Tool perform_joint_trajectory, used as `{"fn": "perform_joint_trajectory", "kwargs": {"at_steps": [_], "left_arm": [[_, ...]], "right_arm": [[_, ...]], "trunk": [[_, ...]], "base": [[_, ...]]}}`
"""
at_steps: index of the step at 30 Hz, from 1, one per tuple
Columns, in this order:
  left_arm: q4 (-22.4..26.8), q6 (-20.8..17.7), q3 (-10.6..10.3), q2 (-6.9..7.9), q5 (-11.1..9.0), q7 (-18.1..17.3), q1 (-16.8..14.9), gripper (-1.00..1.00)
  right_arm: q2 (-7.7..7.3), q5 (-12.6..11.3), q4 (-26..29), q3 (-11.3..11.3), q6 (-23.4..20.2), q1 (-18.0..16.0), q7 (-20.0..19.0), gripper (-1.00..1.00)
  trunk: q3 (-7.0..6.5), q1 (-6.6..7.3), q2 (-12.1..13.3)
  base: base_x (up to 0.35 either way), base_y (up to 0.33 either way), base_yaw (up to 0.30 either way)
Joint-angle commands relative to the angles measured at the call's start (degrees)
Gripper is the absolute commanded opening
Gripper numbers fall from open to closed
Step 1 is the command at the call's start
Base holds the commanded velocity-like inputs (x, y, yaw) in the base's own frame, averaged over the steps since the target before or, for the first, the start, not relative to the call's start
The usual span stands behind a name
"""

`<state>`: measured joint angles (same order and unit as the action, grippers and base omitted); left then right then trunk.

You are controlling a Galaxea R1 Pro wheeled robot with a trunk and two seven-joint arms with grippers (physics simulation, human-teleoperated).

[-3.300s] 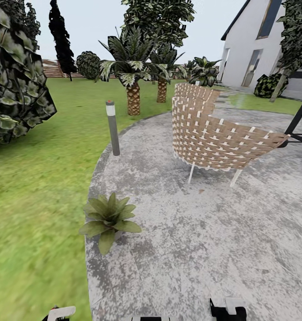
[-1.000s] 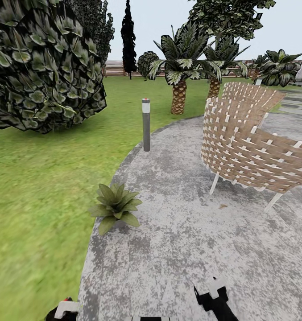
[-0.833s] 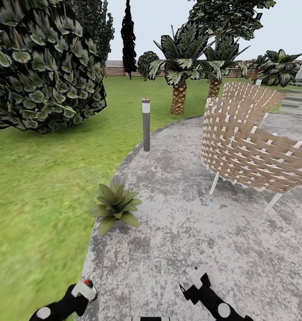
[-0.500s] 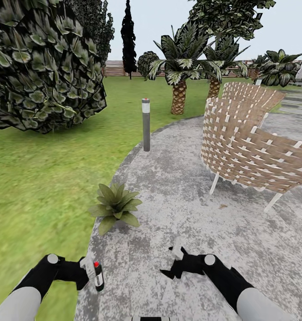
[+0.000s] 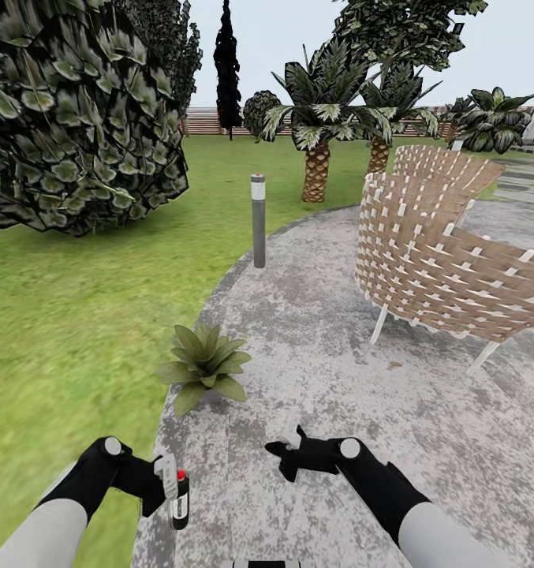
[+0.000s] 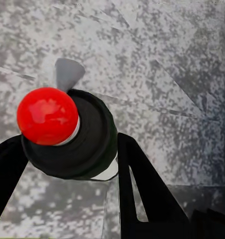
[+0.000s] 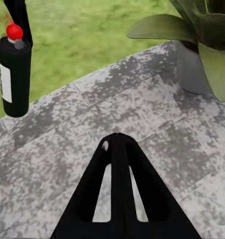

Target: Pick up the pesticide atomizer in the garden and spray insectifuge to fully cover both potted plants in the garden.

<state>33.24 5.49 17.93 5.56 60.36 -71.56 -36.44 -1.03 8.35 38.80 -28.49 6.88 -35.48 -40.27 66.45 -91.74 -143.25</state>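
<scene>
Head view: the left gripper [image 5: 170,491], low left, is clamped on the pesticide atomizer [image 5: 180,500], held upright, likely ready for spraying the potted plant [image 5: 205,366] just above. Right gripper [image 5: 289,455], lower centre, hangs closed and empty.

The patio [image 5: 322,331] is showing a rough, mottled grey stone finish, while the wicker chair [image 5: 448,260] at its right edge is looking like matt woven strips. The pesticide atomizer [image 6: 72,134] is gleaming with a glossy red cap over a smooth dark, plastic-looking body, and the potted plant [image 5: 205,364] is displaying smooth, faintly waxy leaves.
</scene>
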Motion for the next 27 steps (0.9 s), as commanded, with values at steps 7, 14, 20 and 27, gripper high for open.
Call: {"fn": "perform_joint_trajectory", "kwargs": {"at_steps": [7,14,20,27], "left_arm": [[0.12,1.26,-1.48,-3.4,0.48,-0.01,-0.47,-1.0],[4.7,1.52,-4.02,-5.55,0.42,-0.69,-0.51,-1.0],[5.06,1.56,-5.43,-5.65,-0.04,-0.69,-0.35,-1.0],[5.08,1.63,-5.45,-7.05,-0.07,-0.71,-0.31,-1.0]], "right_arm": [[3.75,0.7,0.05,-3.68,0.5,-0.03,0.12,-1.0],[4.28,0.71,-0.21,-3.77,0.48,-0.03,0.1,-1.0],[4.28,0.63,-0.47,-3.92,0.35,-0.03,0.07,-1.0],[4.28,0.62,-0.48,-3.86,0.33,-0.03,-3.13,-1.0]], "trunk": [[0.05,0.01,-0.02],[0.05,0.01,-0.02],[0.05,0.01,-0.02],[0.05,0.01,-0.02]], "base": [[0.0,0.0,0.0],[0.0,0.0,0.0],[0.0,0.0,0.0],[0.0,0.0,0.0]]}}
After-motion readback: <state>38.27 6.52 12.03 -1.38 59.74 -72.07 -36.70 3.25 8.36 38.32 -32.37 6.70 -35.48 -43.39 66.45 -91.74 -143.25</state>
